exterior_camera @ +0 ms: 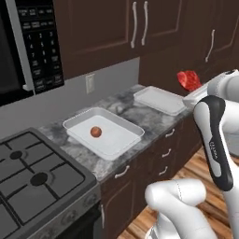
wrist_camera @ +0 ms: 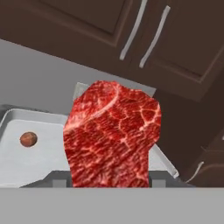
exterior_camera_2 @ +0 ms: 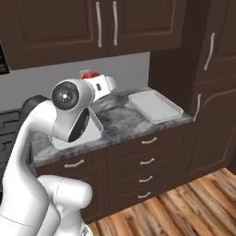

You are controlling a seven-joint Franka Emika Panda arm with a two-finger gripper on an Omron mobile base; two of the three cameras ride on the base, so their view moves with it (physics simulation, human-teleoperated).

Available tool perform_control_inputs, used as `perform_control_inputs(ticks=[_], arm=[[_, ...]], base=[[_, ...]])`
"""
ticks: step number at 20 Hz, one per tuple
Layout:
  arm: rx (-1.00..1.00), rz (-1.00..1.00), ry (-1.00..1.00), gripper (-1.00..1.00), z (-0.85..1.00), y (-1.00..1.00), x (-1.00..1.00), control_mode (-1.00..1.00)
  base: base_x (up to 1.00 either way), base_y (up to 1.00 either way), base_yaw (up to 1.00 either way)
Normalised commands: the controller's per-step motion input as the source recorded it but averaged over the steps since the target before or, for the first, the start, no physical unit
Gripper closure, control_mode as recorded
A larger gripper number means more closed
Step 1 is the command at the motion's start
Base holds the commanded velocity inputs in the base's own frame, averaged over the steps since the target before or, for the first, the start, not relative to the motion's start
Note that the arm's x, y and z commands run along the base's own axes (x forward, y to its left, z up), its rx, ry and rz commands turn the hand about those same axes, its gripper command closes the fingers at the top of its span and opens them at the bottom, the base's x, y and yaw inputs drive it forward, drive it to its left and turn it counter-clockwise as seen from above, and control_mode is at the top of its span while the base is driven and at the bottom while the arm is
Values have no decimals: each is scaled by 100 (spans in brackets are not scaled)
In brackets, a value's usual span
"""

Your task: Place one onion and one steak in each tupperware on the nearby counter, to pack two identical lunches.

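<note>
The gripper (wrist_camera: 111,186) has its jaws clamped on the steak (wrist_camera: 113,135), held in the air above the counter (exterior_camera: 135,116). Looks like the carrying step; next it needs lowering into the tupperware (exterior_camera: 103,131) beside the onion (exterior_camera: 95,132).

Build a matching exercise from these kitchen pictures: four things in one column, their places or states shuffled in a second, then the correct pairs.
Things:
1. steak
2. onion
3. far tupperware
4. gas stove

Places or states:
A. lying inside the near tupperware
B. left of the counter, burners bare
C. held up in the gripper, off the counter
D. on the counter, nothing in it

Pairs: 1-C, 2-A, 3-D, 4-B
</note>
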Motion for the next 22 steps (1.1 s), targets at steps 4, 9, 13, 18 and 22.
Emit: perform_control_inputs(ticks=[4,9,13,18,22], arm=[[0,0,0,100,0,0,0,100],[0,0,0,100,0,0,0,100],[0,0,0,100,0,0,0,100],[0,0,0,100,0,0,0,100],[0,0,0,100,0,0,0,100]], base=[[23,-73,37],[32,-13,33],[5,0,33],[9,0,32],[14,-4,32]])
